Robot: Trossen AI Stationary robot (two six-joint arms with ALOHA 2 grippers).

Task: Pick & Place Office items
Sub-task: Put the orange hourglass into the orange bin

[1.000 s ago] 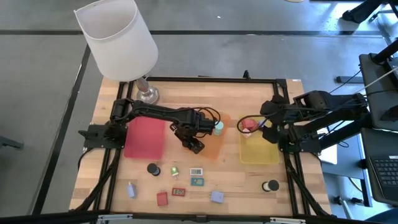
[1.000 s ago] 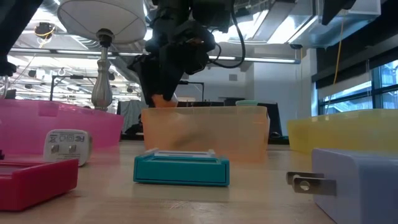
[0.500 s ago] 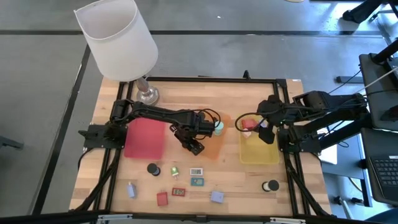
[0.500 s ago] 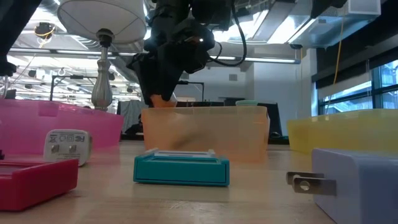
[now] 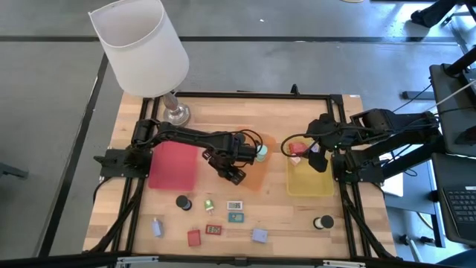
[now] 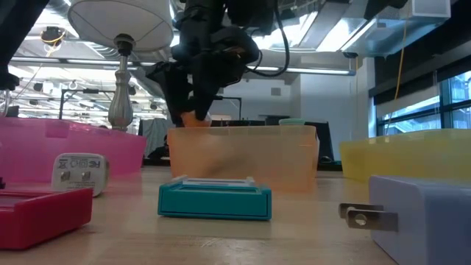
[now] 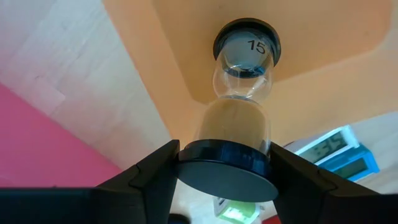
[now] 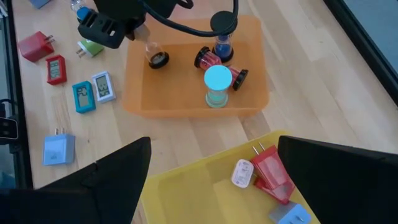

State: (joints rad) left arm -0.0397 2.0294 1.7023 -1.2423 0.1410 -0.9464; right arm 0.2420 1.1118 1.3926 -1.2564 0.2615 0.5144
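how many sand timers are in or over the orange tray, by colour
Tan-sand glass hourglass timer with black caps, gripped in the left pincer: 1
Blue-sand hourglass timer with black caps, upright: 1
Red hourglass timer with black caps, lying down: 1
Teal hourglass timer, upright: 1
Total: 4

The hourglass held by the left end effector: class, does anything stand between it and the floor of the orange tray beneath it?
Nothing visible does. The left end effector grips the hourglass by one black cap, and its other cap points at a bare patch of the orange tray. The other timers stand farther along the tray.
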